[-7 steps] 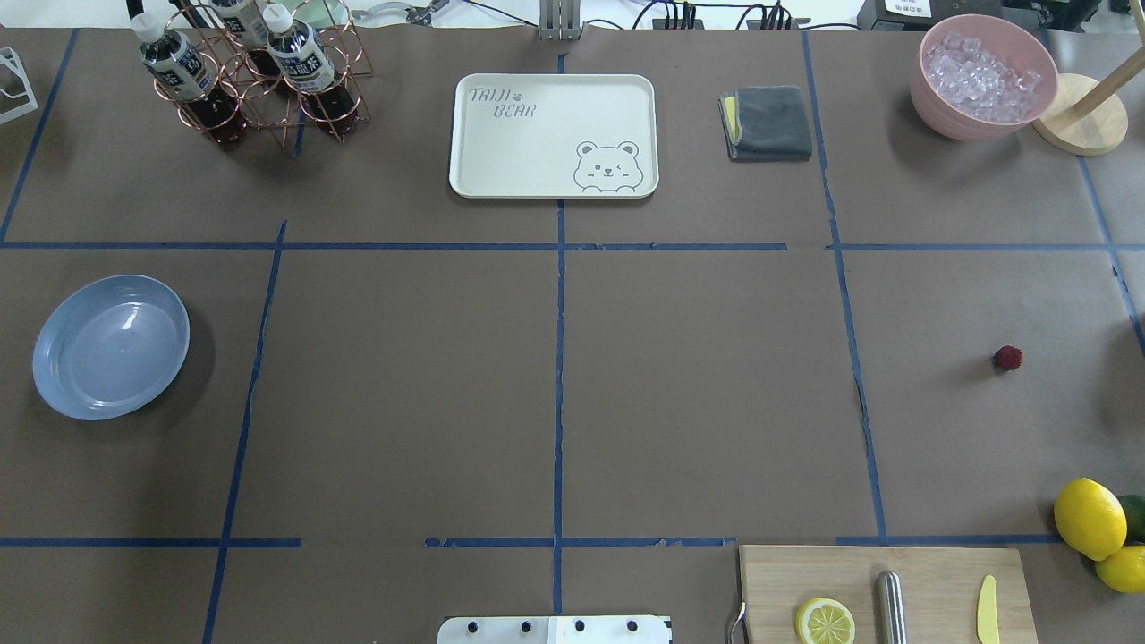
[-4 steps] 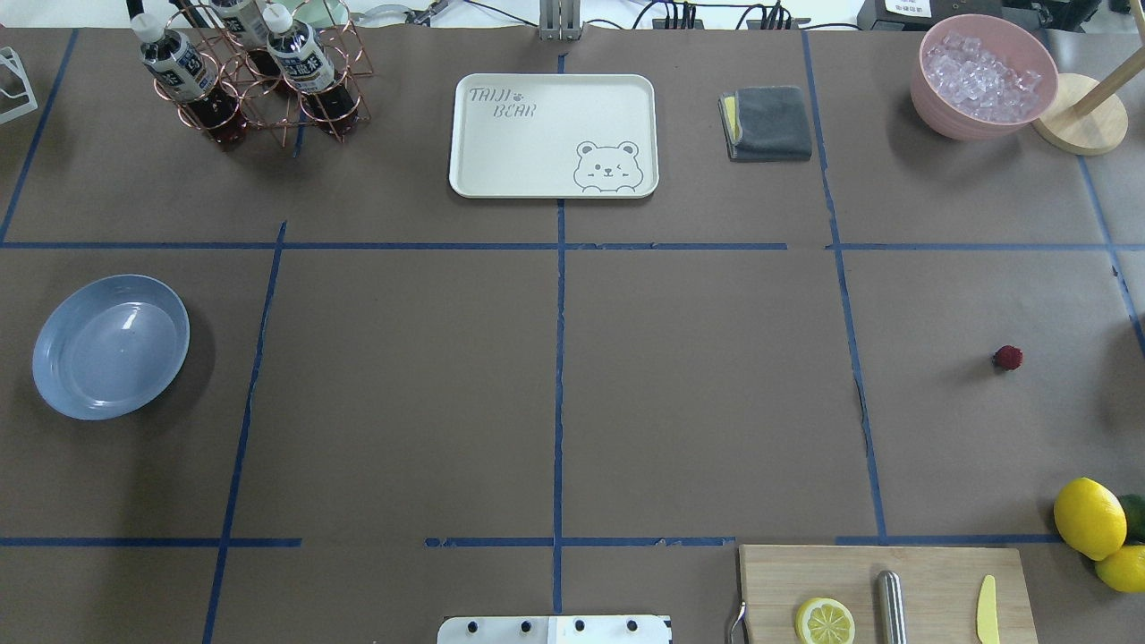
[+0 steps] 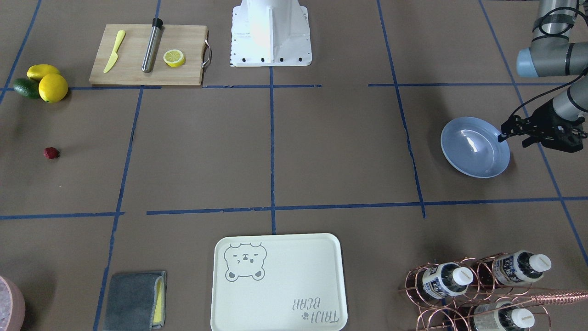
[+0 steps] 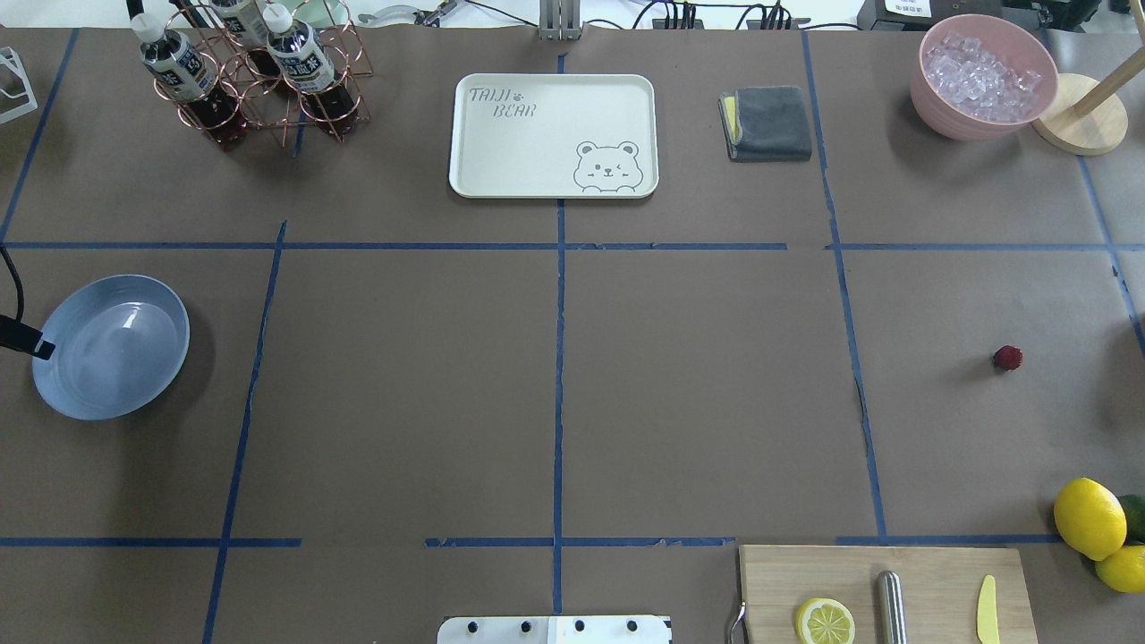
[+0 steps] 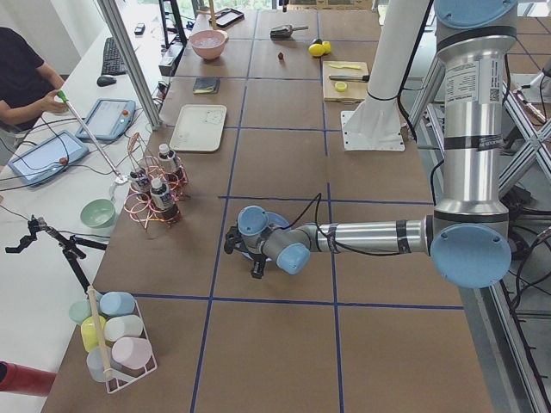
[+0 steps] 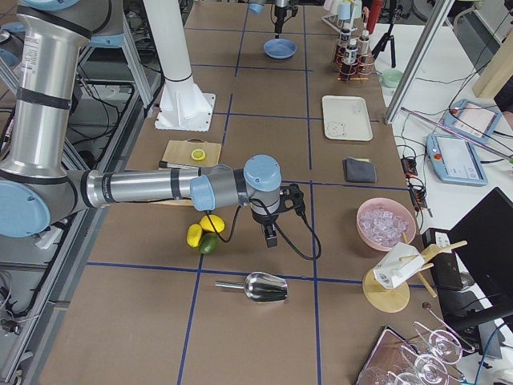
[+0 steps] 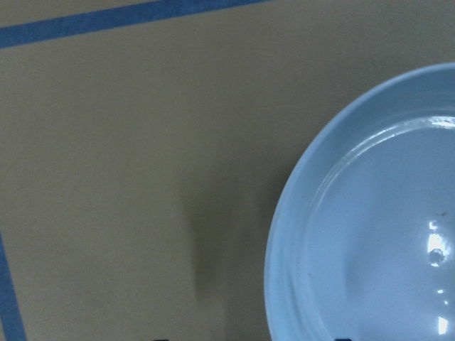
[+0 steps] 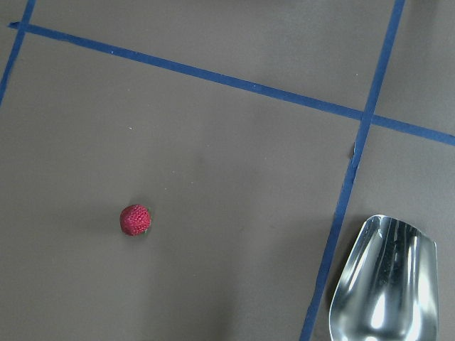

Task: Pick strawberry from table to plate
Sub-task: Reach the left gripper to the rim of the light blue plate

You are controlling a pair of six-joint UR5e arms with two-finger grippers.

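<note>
The strawberry (image 4: 1007,358) is a small dark-red berry lying alone on the brown table (image 4: 698,394) at the right; it also shows at the front view's left (image 3: 51,153). The right wrist view looks down on the strawberry (image 8: 135,219), left of centre, with no fingers in frame. My right gripper (image 6: 271,238) shows only in the right side view, hanging above the table past the lemons; it is open. The light-blue plate (image 4: 111,358) sits empty at the far left. My left gripper (image 3: 512,135) hovers open at the plate's (image 3: 473,151) outer rim.
A metal scoop (image 8: 384,284) lies right of the strawberry. Lemons (image 4: 1089,517) and a cutting board (image 4: 930,577) with a lemon half are at the near right. At the back stand a bear tray (image 4: 553,134), a folded cloth (image 4: 767,122), a bottle rack (image 4: 250,72) and an ice bowl (image 4: 984,76).
My left gripper's tip has come into the overhead view at the left edge, beside the plate. The strawberry and plate have not moved.
</note>
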